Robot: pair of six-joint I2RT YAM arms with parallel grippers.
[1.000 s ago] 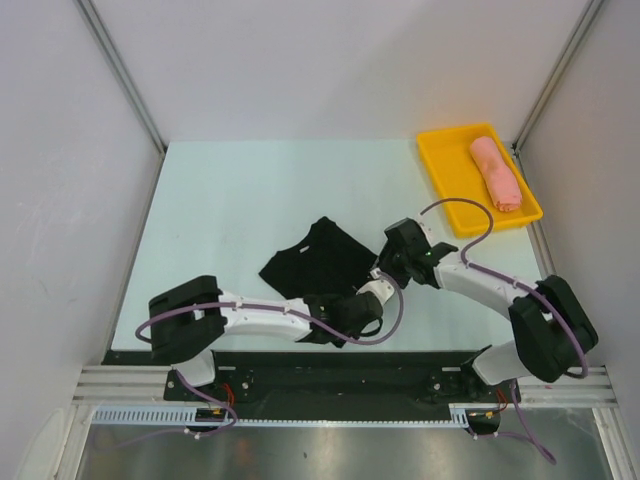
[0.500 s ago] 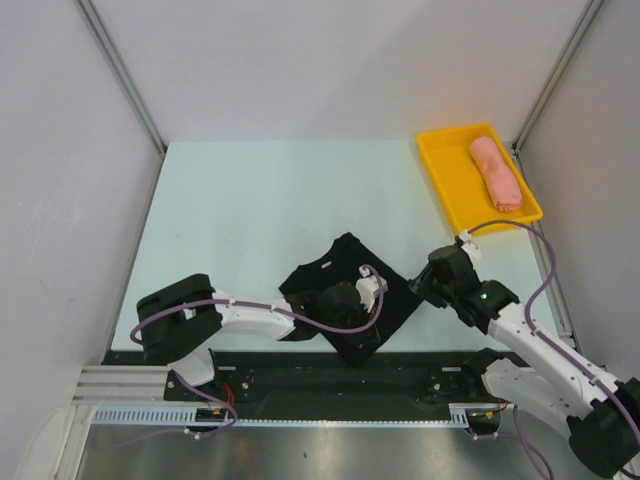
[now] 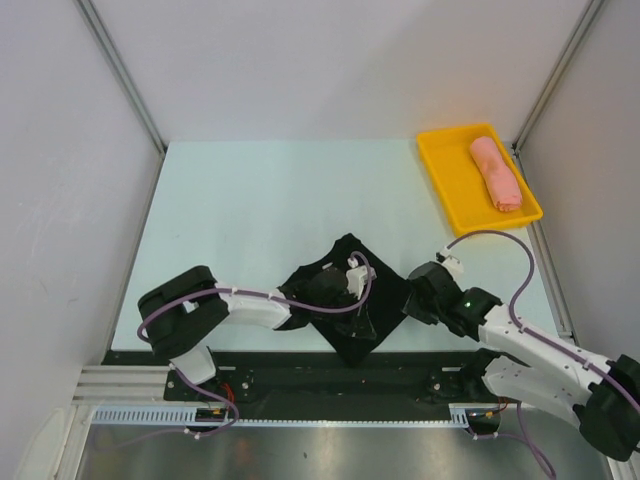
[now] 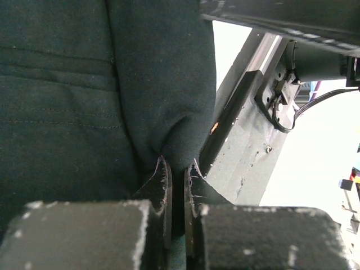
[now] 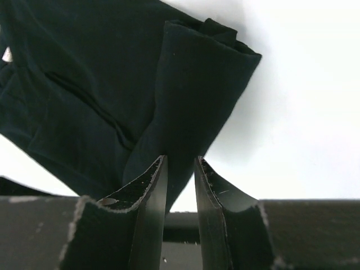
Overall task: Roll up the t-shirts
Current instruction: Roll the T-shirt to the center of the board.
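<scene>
Pale table carried the black tee, bunched by its near edge; the yellow tray at far right held the pink roll; the left gripper was pinched tight on a fold; the right gripper, jaws narrow, hovered empty over the tee; flattening probably wanted both gripping, then drawn apart evenly, kept low.

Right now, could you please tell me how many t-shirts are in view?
2. The black t-shirt lies at the near edge of the table; the pink rolled t-shirt lies in the yellow tray, far right. No other shows.
</scene>
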